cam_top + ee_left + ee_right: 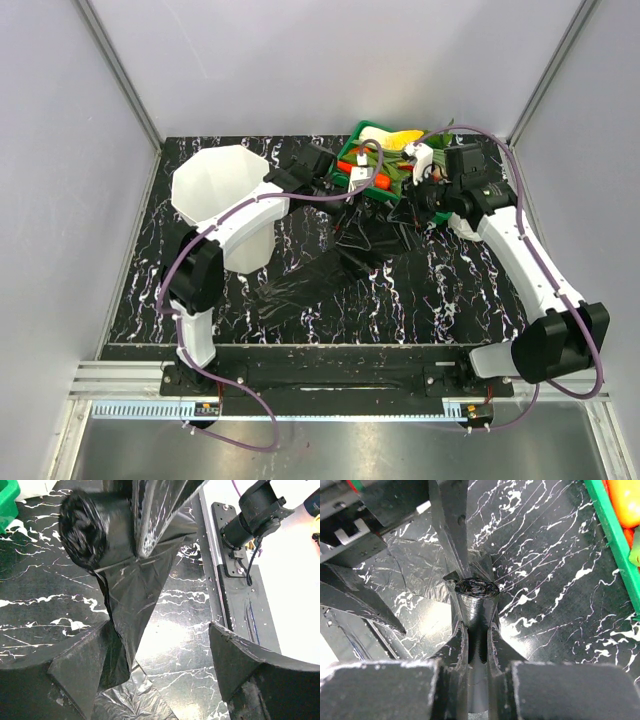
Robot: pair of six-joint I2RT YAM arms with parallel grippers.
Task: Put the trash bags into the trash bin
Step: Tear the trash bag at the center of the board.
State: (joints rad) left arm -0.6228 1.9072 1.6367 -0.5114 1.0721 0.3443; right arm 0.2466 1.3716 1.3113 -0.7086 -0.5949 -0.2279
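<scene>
A tight roll of black trash bags [476, 589] is pinched between the fingers of my right gripper [477, 625], which is shut on it above the table. A loose crinkled black sheet [290, 290] trails from the roll [95, 527] down onto the marble table. My left gripper [160, 627] is open, with the hanging film [132, 610] draped beside its left finger [75, 670] and not pinched. In the top view the left gripper [338, 190] and the right gripper [402, 200] meet over the bag heap [365, 240]. The translucent white trash bin [245, 245] stands upright at the left.
A shallow green tray [350, 150] of vegetables sits at the back, just behind both grippers; its edge shows in the right wrist view [612, 535]. Grey walls enclose the black marble table [450, 290]. The right arm's base mount [235, 555] lies at the near edge.
</scene>
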